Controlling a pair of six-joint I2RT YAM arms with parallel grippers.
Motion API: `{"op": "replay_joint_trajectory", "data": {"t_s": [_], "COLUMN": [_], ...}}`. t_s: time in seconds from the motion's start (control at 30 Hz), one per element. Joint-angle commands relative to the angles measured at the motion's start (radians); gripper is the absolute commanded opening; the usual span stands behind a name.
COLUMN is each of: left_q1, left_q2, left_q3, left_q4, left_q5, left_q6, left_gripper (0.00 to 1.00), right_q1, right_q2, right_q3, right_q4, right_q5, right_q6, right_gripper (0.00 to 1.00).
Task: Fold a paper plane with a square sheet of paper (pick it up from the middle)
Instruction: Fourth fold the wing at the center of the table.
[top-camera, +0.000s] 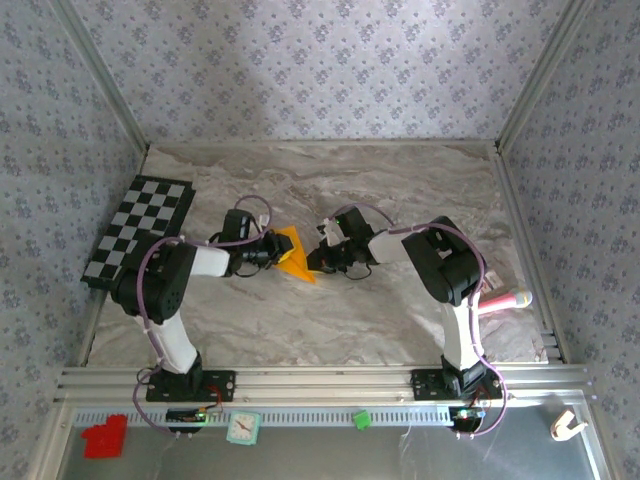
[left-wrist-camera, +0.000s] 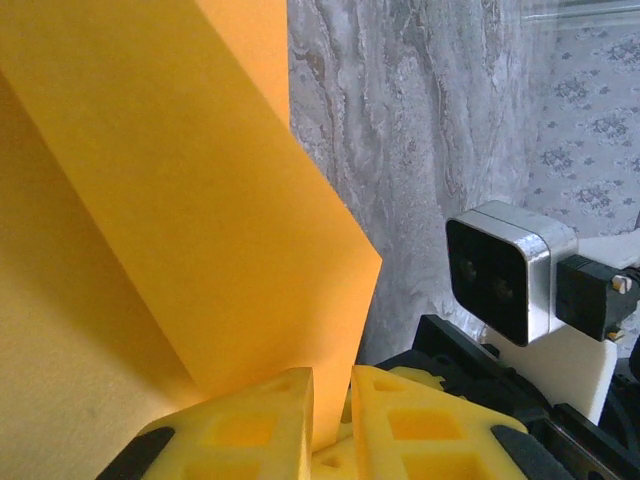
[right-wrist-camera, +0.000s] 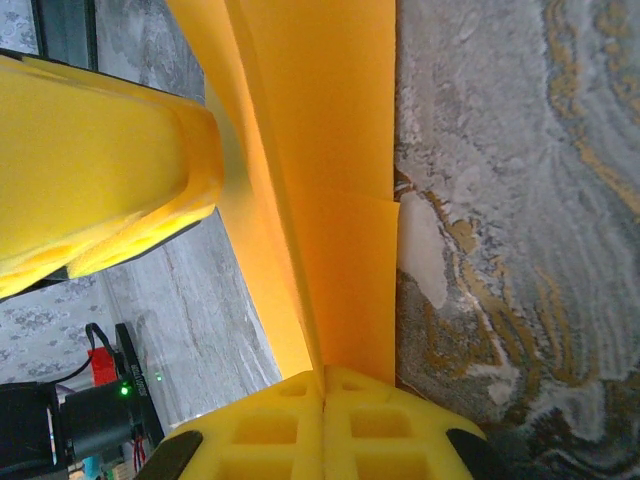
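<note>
The square sheet of paper (top-camera: 293, 255) is orange and creased, and it stands up off the marble table (top-camera: 330, 330) between my two grippers at the middle. My left gripper (top-camera: 271, 250) holds its left side. In the left wrist view its yellow fingers (left-wrist-camera: 250, 425) stand close together with a corner of the folded sheet (left-wrist-camera: 200, 200) pinched in the narrow gap at my left gripper (left-wrist-camera: 332, 400). My right gripper (top-camera: 320, 262) holds the right side. In the right wrist view my right gripper (right-wrist-camera: 323, 385) is pressed shut on a crease of the sheet (right-wrist-camera: 330, 150).
A black-and-white checkered mat (top-camera: 140, 230) lies at the far left. A pink object (top-camera: 505, 299) rests by the right rail. On the near ledge sit a red block (top-camera: 105, 438), a small clock (top-camera: 243, 428), a green piece (top-camera: 361, 419) and a white hook (top-camera: 566, 425).
</note>
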Motion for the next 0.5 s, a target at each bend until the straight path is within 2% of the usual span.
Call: {"op": "replay_joint_trajectory", "data": {"t_s": [0.0, 0.47], "left_q1": [-0.009, -0.011], "left_q2": [0.019, 0.059], "left_q3": [0.022, 0.022], "left_q4": [0.040, 0.039], "left_q5": [0.022, 0.010], "left_q6": [-0.002, 0.006], "left_gripper": [0.18, 0.18], "right_q1": [-0.013, -0.013], "right_q2": [0.059, 0.069], "right_q3": [-0.015, -0.003], "right_q4": [-0.135, -0.166], "right_q5": [0.045, 0.048], "right_q6": [0.000, -0.002], "right_gripper": [0.06, 0.07]}}
